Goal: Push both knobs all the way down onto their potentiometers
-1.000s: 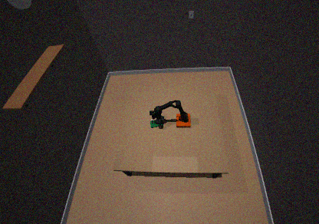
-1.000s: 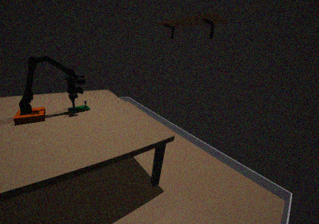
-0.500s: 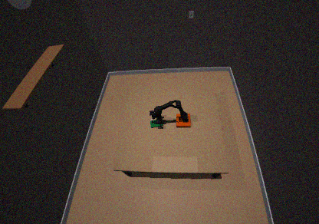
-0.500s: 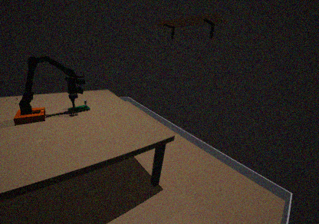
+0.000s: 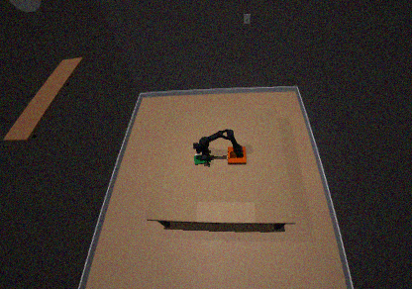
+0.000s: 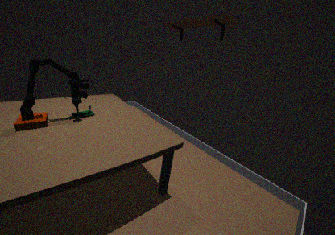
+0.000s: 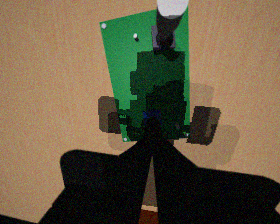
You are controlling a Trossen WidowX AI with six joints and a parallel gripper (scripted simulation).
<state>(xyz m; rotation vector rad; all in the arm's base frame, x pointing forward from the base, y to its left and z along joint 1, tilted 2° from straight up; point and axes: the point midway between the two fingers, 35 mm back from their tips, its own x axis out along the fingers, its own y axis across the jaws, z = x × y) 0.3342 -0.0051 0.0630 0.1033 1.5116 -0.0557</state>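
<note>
The green circuit board (image 5: 199,161) (image 6: 87,113) (image 7: 120,55) stands on the table, largely shaded by the arm in the wrist view. One pale, round-topped knob (image 7: 172,7) stands tall on a dark shaft above its grey potentiometer (image 7: 156,39) at the board's far end; it shows small in the exterior view (image 6: 89,107). A blue part (image 7: 150,115) shows at the near end, mostly hidden by the fingertips. Whether a knob sits there, and how far down, cannot be seen. My gripper (image 6: 77,112) (image 7: 153,135) is shut with nothing visible between its fingers, its tips pointing down over the blue part, contact unclear.
A small white-topped pin (image 7: 135,36) stands on the board left of the tall knob. The arm's orange base (image 5: 237,162) (image 6: 31,125) is bolted or set on the table (image 5: 173,193) (image 6: 101,145) beyond the board's near end. Dark shadows of the arm lie around the board.
</note>
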